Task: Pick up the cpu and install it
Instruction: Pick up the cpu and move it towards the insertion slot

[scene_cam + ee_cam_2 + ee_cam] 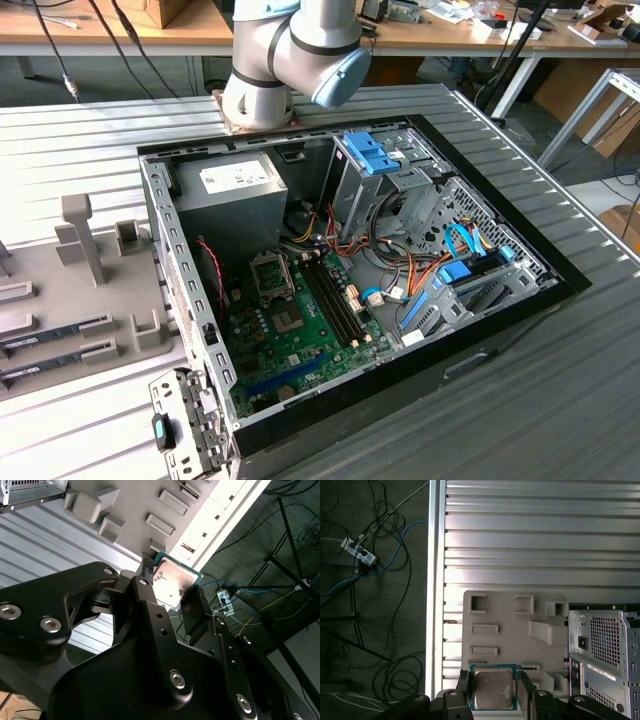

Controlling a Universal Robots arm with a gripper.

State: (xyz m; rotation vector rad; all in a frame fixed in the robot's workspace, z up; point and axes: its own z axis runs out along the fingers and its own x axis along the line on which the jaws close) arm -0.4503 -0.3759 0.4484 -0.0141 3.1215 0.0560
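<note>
Judging from both wrist views, the pick-up is taken as done. The cpu [493, 690] is pinched by two opposite edges in the gripper [493, 682], whose fingers [462, 690] are pressed against it, with the silvery top turned to the cameras. It is held in the air, well apart from the grey fixture tray [510, 610], which lies beside the computer case [602, 640].

The carry toward the board is therefore judged to be the step in hand, and nothing is installed yet. In the exterior view the socket [272, 272] on the green motherboard [290, 345] appears empty. It sits inside the computer case, near the power-supply box [238, 190].

For the seating, a level chip is judged to be called for, squared to the socket frame and turned to the matching corner. A gentle descent is also needed, so that no contact is bent.

Counted are one cpu, one gripper with two fingers, one tray, one computer case, one motherboard, one socket and one power-supply box. At least two memory sticks [60, 328] are seen lying in the tray, though a firm count cannot be made.
</note>
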